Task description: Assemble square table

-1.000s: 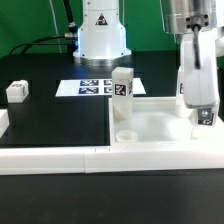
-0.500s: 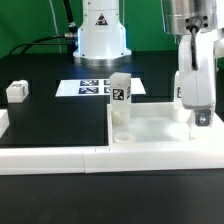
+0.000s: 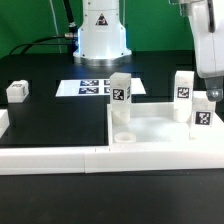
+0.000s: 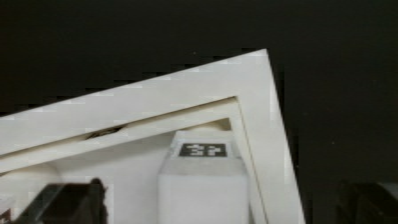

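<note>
Hanging wide apart, the jaws hold nothing above a blocky white tagged leg upright on the square tabletop.

You had the tabletop on the table, toward the exterior view's right, with the border rail in front of it. One leg stood at its back left corner, another leg at its back right. The marker board lay behind them. A third leg lay well apart, far to the left.
</note>
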Robot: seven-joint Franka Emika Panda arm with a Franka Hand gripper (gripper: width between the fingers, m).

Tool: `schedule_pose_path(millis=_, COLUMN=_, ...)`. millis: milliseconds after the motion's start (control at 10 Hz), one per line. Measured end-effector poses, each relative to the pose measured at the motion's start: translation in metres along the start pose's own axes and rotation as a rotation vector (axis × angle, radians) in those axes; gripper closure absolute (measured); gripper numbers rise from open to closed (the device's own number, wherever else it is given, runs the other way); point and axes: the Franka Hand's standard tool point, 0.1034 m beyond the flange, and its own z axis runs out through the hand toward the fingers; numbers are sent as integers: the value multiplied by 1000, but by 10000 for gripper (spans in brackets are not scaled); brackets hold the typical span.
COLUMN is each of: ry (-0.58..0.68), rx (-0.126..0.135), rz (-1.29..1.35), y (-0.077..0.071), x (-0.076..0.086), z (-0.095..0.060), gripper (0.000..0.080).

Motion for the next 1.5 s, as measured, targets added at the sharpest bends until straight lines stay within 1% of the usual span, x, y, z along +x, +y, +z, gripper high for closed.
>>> schedule_pose_path(millis=500, ry=1, rx=-2, rz=-2, y=1, x=0, z=2, gripper=151)
schedule_pose_path(millis=700, ry=-2, rx=2, rz=-75, y=0, x=2, z=0, gripper=151)
schedule_pose_path(millis=800, ry=-12, rx=11, rz=-120, y=0, x=12, z=-11, gripper=151)
schedule_pose_path(millis=900, ry=-10, rx=18, rz=-173, y=4, x=23, z=-22, gripper=151)
schedule_pose_path(millis=1000, ry=-4, rx=32, rz=-293, y=7, x=36, z=-27, gripper=151)
schedule_pose_path(millis=1100, ry=0, rx=34, rz=-401, y=8, x=52, z=-35, gripper=151)
schedule_pose_path(millis=1200, ry=10, rx=41, rz=-486, y=8, x=62, z=-39, gripper=151)
schedule_pose_path(millis=1500, ry=17, rx=43, rz=-694, y=8, x=62, z=-37, gripper=151)
